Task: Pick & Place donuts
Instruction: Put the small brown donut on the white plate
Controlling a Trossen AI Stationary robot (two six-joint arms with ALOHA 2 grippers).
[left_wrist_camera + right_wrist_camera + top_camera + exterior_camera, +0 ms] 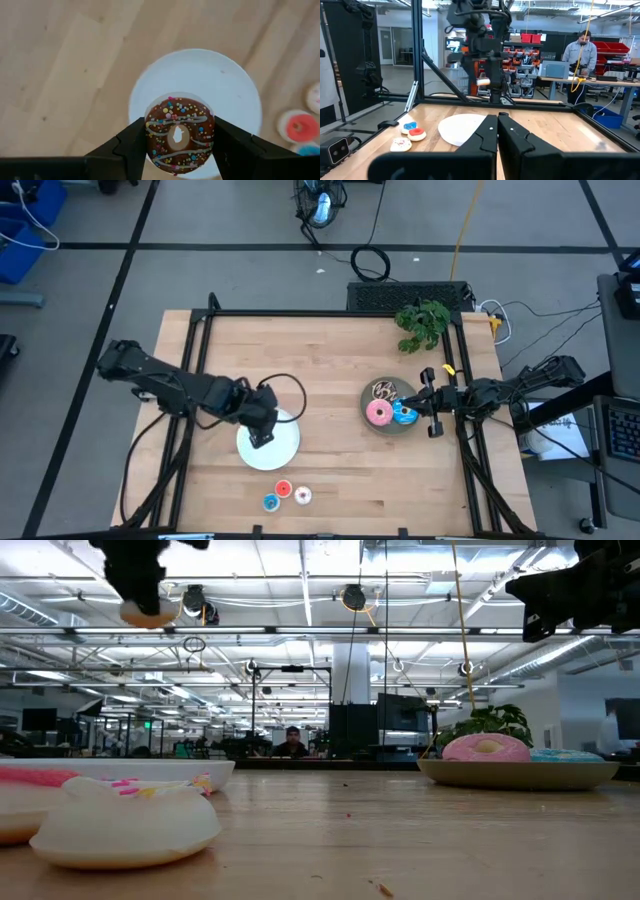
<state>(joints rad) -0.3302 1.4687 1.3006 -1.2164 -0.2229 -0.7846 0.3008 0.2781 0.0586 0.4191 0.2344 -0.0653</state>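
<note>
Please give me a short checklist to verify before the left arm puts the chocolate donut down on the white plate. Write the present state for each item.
1. Chocolate donut held between the fingers of the left gripper: ok.
2. Left gripper is above the white plate: ok in the wrist view and the high view.
3. Plate surface under the donut is free of other things: ok.
4. Three mini donuts lie on the table beside the plate, not on it: ok.
5. Right gripper is shut and waits at the grey plate, far from the drop: ok.
6. Height of the donut over the plate: cannot tell exactly; it hangs well above the table.
</note>
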